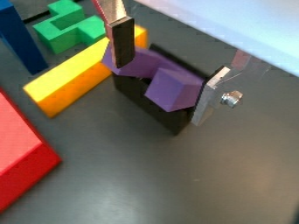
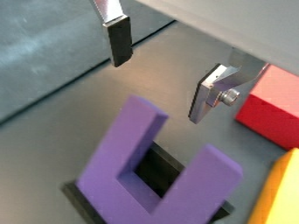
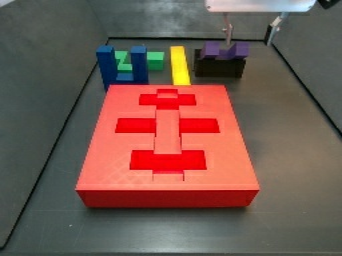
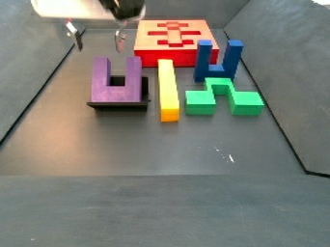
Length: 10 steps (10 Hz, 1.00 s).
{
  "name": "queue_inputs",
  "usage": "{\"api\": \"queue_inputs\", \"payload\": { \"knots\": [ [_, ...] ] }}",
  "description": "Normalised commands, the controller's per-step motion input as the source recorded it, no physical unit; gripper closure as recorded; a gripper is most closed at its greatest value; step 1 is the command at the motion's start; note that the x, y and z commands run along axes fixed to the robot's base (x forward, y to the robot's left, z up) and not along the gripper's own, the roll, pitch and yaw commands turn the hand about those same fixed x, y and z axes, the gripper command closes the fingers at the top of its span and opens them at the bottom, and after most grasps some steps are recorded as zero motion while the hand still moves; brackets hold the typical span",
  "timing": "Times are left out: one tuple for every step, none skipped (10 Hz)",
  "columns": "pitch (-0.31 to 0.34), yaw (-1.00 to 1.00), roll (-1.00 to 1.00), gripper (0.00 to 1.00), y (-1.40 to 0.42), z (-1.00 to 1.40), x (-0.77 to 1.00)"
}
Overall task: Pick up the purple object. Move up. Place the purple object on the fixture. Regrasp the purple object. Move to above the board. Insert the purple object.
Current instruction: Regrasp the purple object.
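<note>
Resting on the fixture [image 1: 163, 115] just below the gripper [image 1: 170, 63], the purple object [image 1: 158, 79] lies free below the wide-open fingers [image 1: 121, 39], which grasp nothing, with the yellow bar [image 1: 77, 77] beside it and the board [image 3: 167, 140] farther off on the surface [image 3: 287, 150].

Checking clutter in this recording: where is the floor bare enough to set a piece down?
Bare dark floor lies alongside the big red slotted board, and in front of the black fixture holding the purple U-block. Crowded: yellow bar, green block, blue block. Gripper is open, above.
</note>
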Motion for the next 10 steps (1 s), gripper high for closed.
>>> {"api": "queue_inputs", "payload": {
  "knots": [
    [0.000, 0.00, 1.00, 0.00, -0.22, 0.24, 0.31],
    [0.000, 0.00, 1.00, 0.00, -0.23, 0.03, 0.32],
    [0.000, 0.01, 1.00, 0.00, -0.20, 0.00, 0.28],
    [0.000, 0.05, 1.00, 0.00, -0.19, 0.00, 0.22],
    [0.000, 0.06, 1.00, 0.00, -0.13, 0.00, 0.22],
    [0.000, 0.08, 1.00, 0.00, -0.09, 0.00, 0.25],
    [0.000, 0.10, 1.00, 0.00, -0.06, 0.01, 0.26],
    [0.031, 0.20, 1.00, 0.00, -0.01, 0.00, 0.21],
    [0.037, 0.26, 1.00, 0.00, -0.01, 0.00, 0.15],
    [0.051, 0.29, 1.00, 0.00, 0.00, -0.05, 0.07]
  ]
}}
